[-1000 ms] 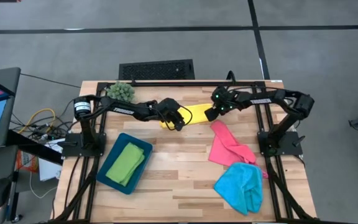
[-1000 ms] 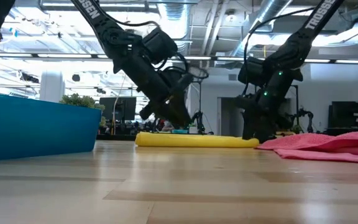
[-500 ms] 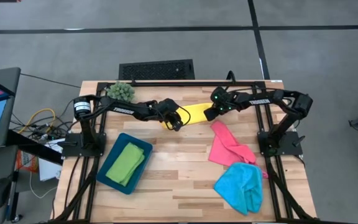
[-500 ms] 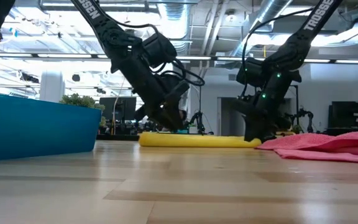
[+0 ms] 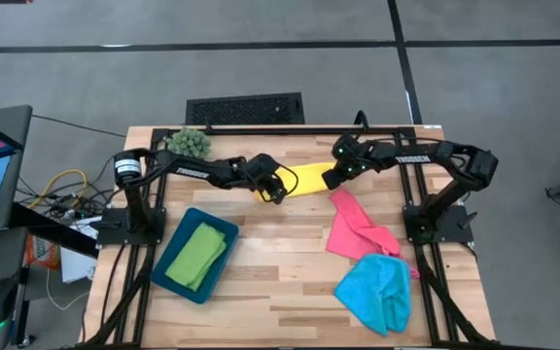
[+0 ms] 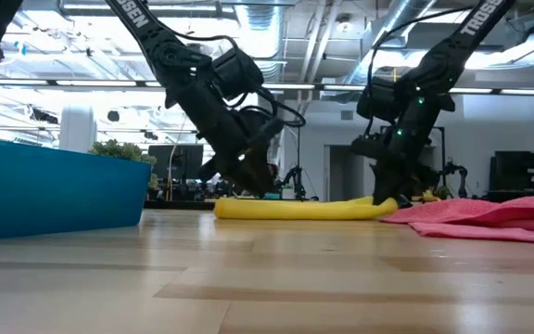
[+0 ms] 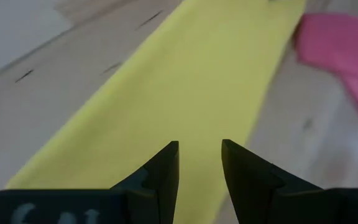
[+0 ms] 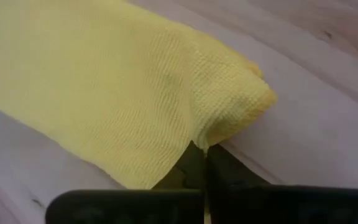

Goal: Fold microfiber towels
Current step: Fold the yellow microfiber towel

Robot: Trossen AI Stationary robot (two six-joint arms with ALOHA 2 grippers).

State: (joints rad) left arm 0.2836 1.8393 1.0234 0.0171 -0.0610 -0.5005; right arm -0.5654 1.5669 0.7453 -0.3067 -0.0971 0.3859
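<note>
Robotics lab: exposed ceiling ducts (image 6: 406, 19), monitors (image 6: 176, 160).

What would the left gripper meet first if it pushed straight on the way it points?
Most likely the yellow towel: the left gripper sits low over it, jaws apart, aimed along the folded strip. Beyond lies the pink towel. Depth is hard to judge.

Dark teal tray (image 5: 173, 273) near table's (image 5: 280, 292) front left; spiky plant ball (image 5: 190, 143) at back left corner.
</note>
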